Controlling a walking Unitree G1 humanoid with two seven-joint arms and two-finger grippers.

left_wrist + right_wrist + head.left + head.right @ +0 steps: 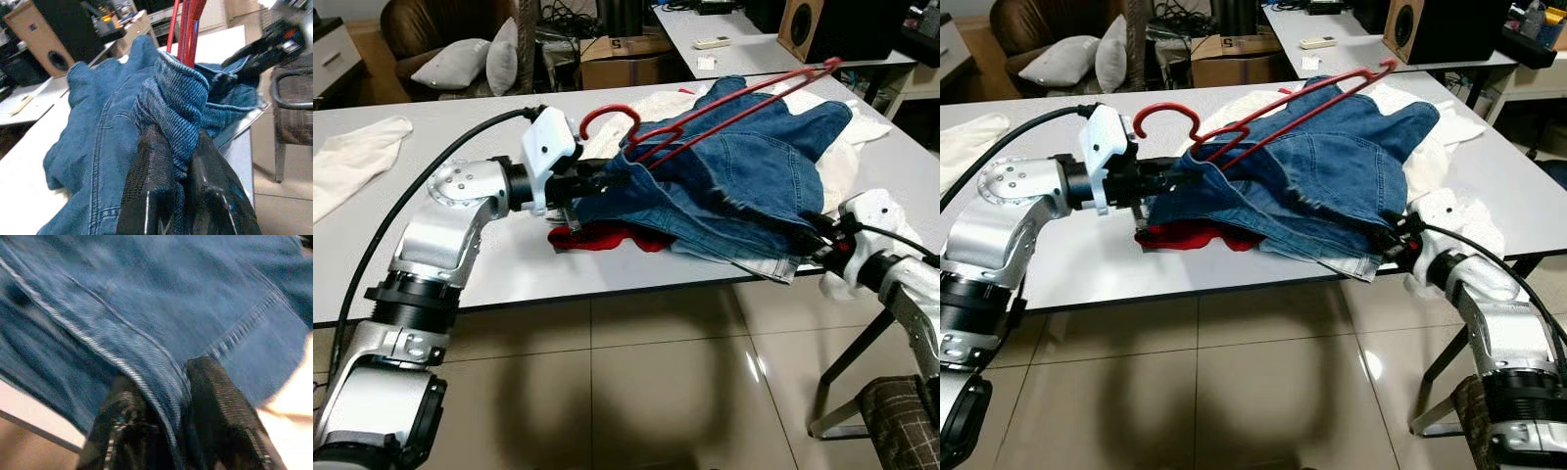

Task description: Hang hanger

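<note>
Over the white surface (pixel 509 264), both grippers pinch the denim jacket (pixel 754 176): left gripper (pixel 171 166) at a bunched fold beside the red hanger (pixel 705 117), right gripper (pixel 171 396) on a hem; the jacket hides part of the hanger.

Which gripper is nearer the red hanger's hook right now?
Left. The left gripper pinches the denim garment just below the red hanger hook. The right gripper clamps the garment's far hem at the table edge, well away from the hook.

Denim jacket on table (pixel 460 137), hanger (pixel 705 113) atop it; cloth (pixel 352 157) far left; boxes (pixel 626 59) behind table.
</note>
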